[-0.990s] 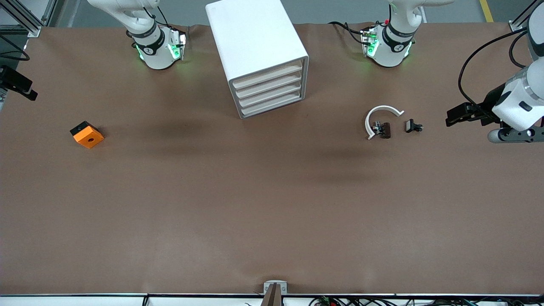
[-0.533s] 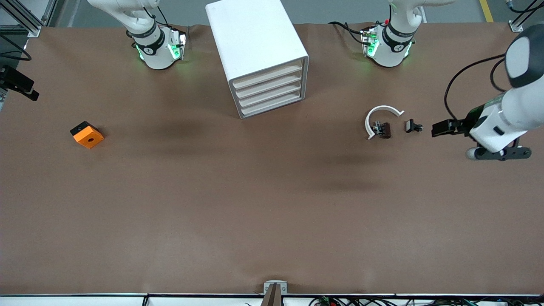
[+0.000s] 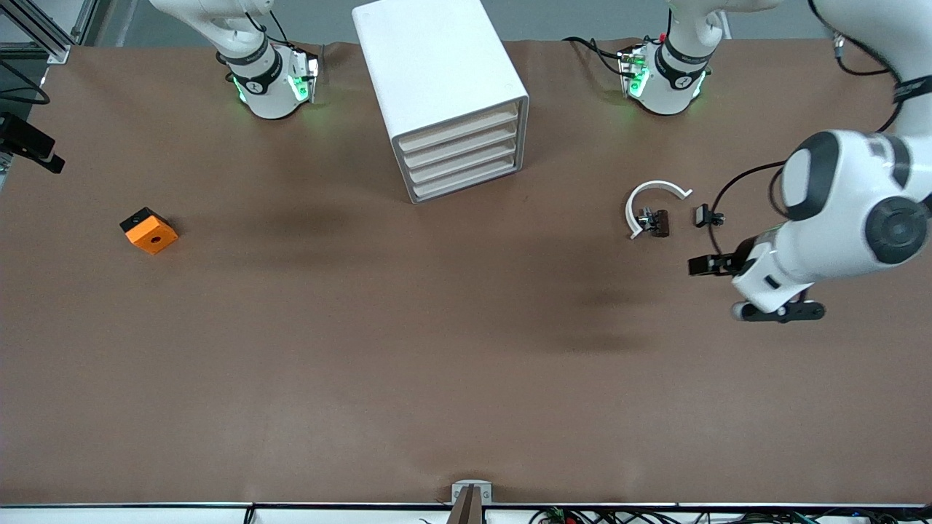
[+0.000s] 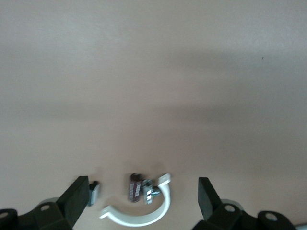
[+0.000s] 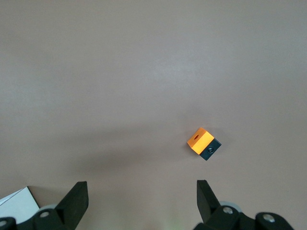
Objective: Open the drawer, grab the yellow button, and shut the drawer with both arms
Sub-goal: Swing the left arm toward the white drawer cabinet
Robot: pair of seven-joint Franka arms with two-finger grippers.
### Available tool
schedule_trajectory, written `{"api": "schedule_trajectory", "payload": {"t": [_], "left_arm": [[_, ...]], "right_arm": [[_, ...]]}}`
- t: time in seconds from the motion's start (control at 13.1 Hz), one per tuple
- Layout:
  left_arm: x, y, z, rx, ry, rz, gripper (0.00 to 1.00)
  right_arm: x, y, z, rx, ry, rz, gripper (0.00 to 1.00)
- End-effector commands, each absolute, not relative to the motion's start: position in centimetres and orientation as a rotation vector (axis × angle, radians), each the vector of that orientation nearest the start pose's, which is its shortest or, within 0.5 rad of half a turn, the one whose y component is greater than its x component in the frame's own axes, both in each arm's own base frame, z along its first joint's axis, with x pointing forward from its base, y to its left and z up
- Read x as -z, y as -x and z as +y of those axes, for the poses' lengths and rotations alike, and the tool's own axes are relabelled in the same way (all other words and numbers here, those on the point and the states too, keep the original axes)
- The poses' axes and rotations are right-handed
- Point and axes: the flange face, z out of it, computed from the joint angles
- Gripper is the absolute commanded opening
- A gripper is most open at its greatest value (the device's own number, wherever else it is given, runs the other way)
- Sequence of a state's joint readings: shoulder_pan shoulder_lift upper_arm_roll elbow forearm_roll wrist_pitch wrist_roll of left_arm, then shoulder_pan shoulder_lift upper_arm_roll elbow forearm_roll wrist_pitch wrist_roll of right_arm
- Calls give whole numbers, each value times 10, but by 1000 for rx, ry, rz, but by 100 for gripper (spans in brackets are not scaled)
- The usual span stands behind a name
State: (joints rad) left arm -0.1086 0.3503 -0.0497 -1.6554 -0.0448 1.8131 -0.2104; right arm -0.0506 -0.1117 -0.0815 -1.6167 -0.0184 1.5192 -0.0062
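Note:
The white cabinet [image 3: 437,73] stands between the arms' bases, and a corner of it shows in the right wrist view [image 5: 13,201]. Its highest drawer [image 3: 457,129] is shut, like the three below it. The button is not in view. My left gripper [image 3: 705,266] is open and empty, well above the bare mat beside the small clip parts; in the left wrist view [image 4: 142,182] those parts lie between its fingers. My right gripper [image 5: 142,184] is open and empty, high over the mat between the cabinet and the orange block [image 5: 200,139].
A white C-shaped clip [image 3: 648,191] [image 4: 144,218], a dark brown part [image 3: 660,223] [image 4: 135,188] and a small black part [image 3: 706,215] [image 4: 94,191] lie toward the left arm's end. The orange square block [image 3: 151,233] lies toward the right arm's end.
My left arm has swung in from its end of the table toward the middle and the front camera, carrying its open gripper past the black part. The right arm has hardly moved.

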Motion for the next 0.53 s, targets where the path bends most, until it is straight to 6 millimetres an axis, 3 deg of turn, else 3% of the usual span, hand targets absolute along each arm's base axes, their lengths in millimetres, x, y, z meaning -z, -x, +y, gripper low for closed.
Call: {"api": "schedule_trajectory", "payload": {"t": [0.0, 0.15, 0.46], "left_arm": [[-379, -630, -127, -349, 3165, -242, 100], [-362, -628, -153, -405, 3143, -396, 100], [-342, -629, -206, -604, 3061, -910, 100]], "right_arm": [[-661, -501, -74, 49, 3124, 210, 100], [-662, -501, -73, 61, 3122, 208, 100], [-663, -500, -72, 90, 3115, 207, 100]]}}
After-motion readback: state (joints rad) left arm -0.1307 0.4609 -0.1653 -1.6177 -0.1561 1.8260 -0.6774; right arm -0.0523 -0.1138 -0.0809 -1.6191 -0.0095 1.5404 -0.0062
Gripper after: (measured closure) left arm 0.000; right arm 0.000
